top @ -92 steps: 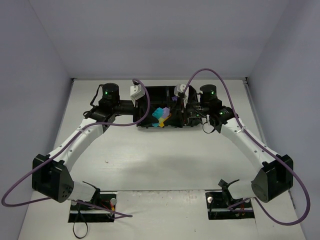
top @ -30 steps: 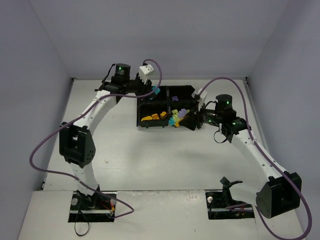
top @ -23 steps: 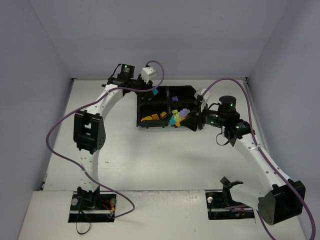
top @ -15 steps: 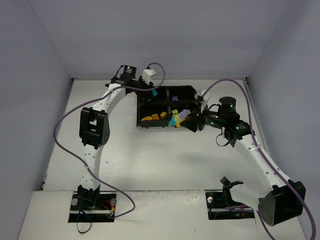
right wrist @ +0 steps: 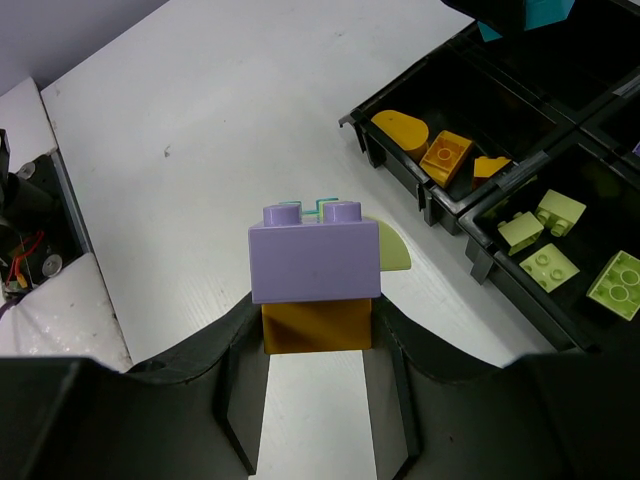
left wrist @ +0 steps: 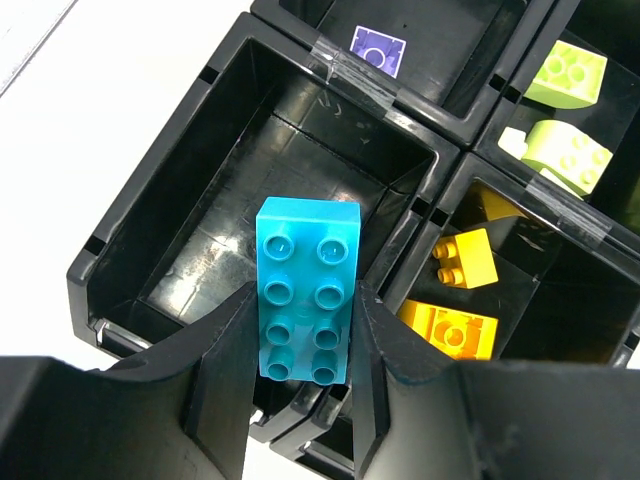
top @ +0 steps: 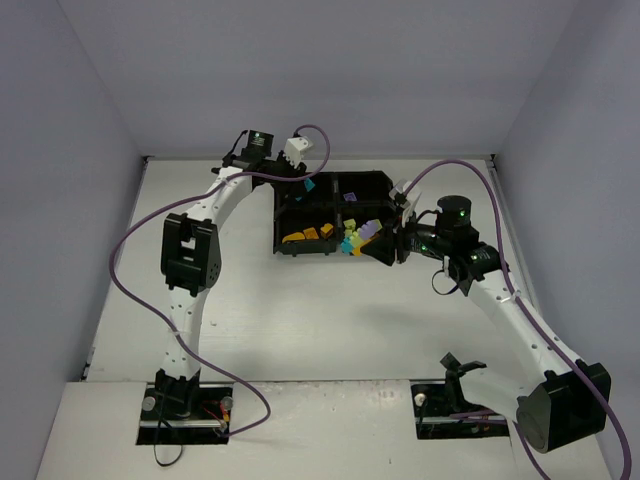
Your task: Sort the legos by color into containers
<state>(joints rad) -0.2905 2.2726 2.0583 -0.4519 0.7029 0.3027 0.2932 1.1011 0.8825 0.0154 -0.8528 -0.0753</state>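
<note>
**Held items**
- One cyan-blue plastic brick with eight studs [left wrist: 307, 288] is clamped by its long sides between the fingers of the left gripper [left wrist: 305, 300], studs towards the wrist camera.
- It hangs over the far-left compartment of the black plastic four-compartment tray [left wrist: 170, 200]. The bare floor of that compartment shows beneath it.
- The right gripper [right wrist: 315, 300] is closed on a stack of bricks: one lilac-purple plastic brick [right wrist: 315, 262] on top of one orange plastic brick [right wrist: 315, 325].
- One lime green rounded piece [right wrist: 392, 255] projects from behind the stack, and a sliver of cyan shows behind its studs.
- The stack hangs above the white table [right wrist: 200, 150], beside the tray's near side and apart from it.

**Tray contents**
- Far-right compartment: one purple square brick [left wrist: 378, 50].
- Near-left compartment: three orange pieces [right wrist: 445, 152] in the right wrist view.
- Near-right compartment: four lime green bricks [right wrist: 550, 267] in the same view.
</note>
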